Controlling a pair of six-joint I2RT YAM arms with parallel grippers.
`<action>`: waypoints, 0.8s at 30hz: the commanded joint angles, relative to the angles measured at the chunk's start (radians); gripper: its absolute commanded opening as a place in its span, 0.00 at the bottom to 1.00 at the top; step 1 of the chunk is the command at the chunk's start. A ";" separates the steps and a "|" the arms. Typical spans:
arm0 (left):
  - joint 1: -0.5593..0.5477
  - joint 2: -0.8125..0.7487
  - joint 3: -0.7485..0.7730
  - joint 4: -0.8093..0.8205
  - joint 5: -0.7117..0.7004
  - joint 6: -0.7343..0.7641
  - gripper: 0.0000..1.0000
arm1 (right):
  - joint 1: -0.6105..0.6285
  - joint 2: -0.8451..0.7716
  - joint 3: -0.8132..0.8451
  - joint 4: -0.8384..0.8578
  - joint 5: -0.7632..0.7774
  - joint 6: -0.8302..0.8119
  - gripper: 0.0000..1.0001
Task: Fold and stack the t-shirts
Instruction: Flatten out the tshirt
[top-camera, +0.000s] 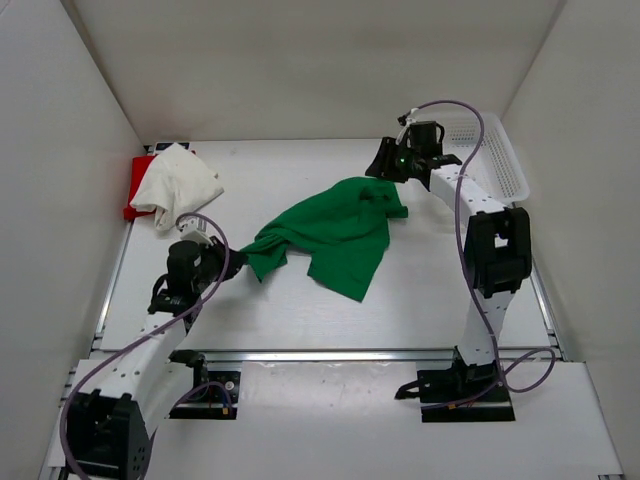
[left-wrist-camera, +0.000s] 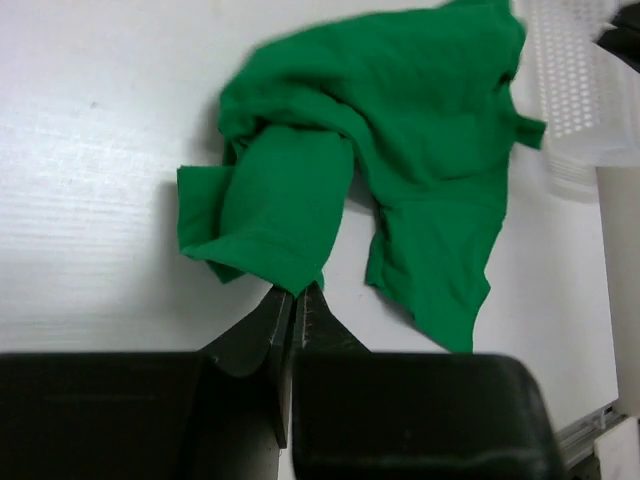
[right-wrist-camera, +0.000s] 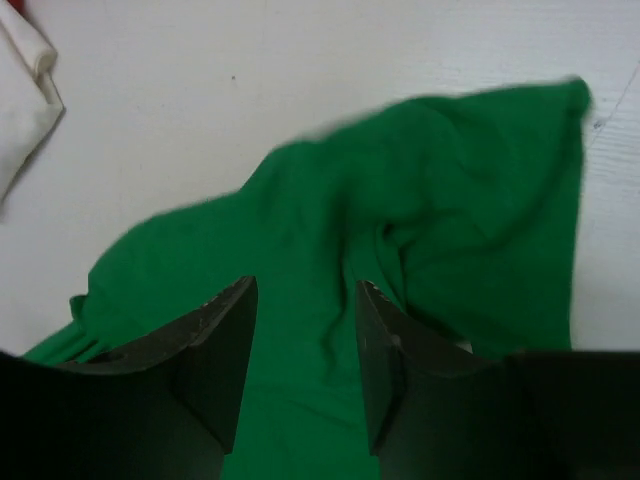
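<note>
Where the green t-shirt (top-camera: 335, 235) lay: crumpled and unfolded in the middle of the table (top-camera: 300, 320), spread from the near left towards the far right
Green t-shirt, left end: bunched into a thick roll, its hem corner pointing at the left gripper (left-wrist-camera: 297, 295)
Left gripper: low over the table at the near left of the shirt; its jaws were shut, with the hem corner pinched between their tips
Right gripper (right-wrist-camera: 305, 288): released, jaws standing partly open, hovering over the far right part of the green shirt with cloth showing between the fingers (right-wrist-camera: 215, 350) and nothing held
White t-shirt (top-camera: 178, 180): a loose heap at the far left of the table, close to the left gripper and well apart from the right one
Red t-shirt (top-camera: 137, 185): under the white one, only its left edge showing
Basket (top-camera: 495, 150): white mesh, at the far right, beside the right arm
Stack: not yet made; the green shirt lay apart from the other two
</note>
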 joint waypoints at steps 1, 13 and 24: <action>0.023 0.072 -0.035 0.142 -0.041 -0.096 0.10 | 0.033 -0.150 0.067 -0.013 0.056 -0.062 0.43; 0.210 0.306 -0.059 0.344 0.009 -0.218 0.09 | 0.251 -0.593 -0.890 0.283 0.122 0.029 0.19; 0.214 0.202 -0.046 0.190 -0.050 -0.131 0.98 | 0.427 -0.690 -1.091 0.277 0.291 0.036 0.45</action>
